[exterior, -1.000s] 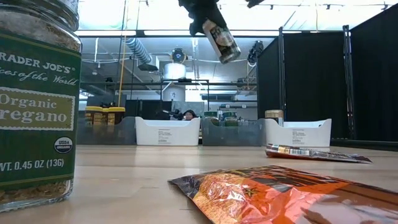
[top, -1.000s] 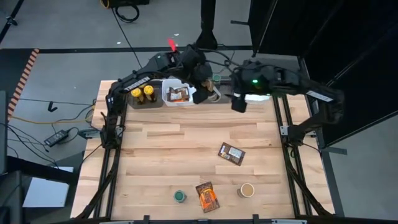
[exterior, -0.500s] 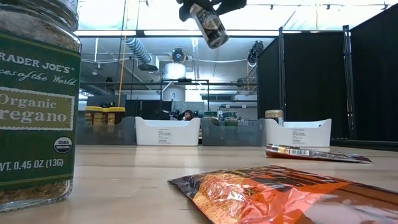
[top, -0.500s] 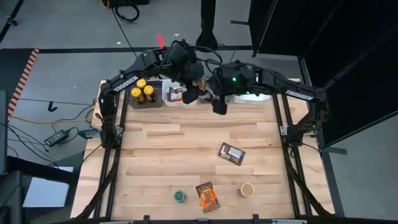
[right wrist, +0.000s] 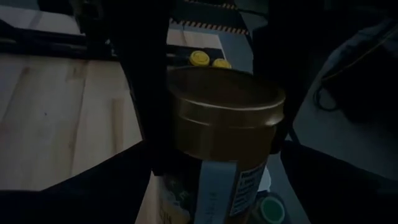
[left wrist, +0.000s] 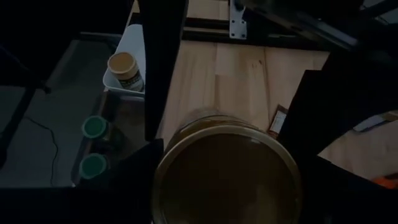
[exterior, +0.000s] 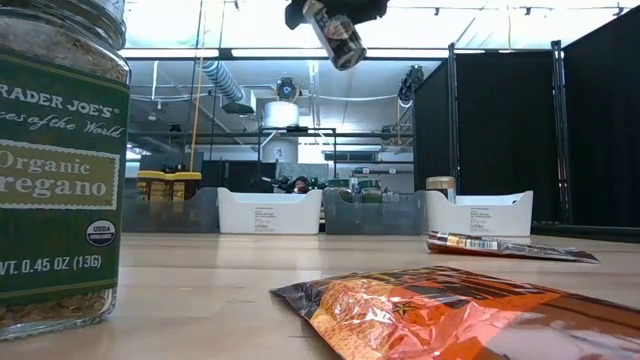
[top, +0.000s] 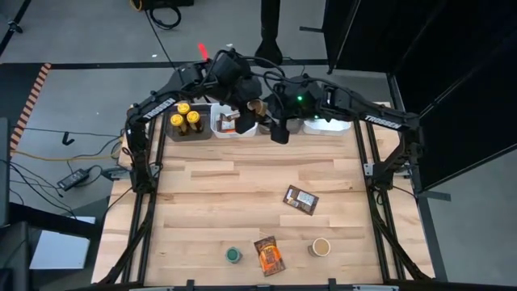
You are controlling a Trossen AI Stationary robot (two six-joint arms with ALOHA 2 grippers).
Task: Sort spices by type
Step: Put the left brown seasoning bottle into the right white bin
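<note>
The wooden surface has wide bare room across its middle; things sit mostly at its far and near edges. Along the far edge runs a row of bins, with yellow-lidded jars in the leftmost. Near the front edge lie a green-lidded jar, an orange packet and a tan-lidded jar; a brown packet lies mid-right. Above the bins, the left claw grips a tan-lidded spice jar, tilted, high in the air. The right claw is spread wide just beside that jar, holding nothing I can tell.
</note>
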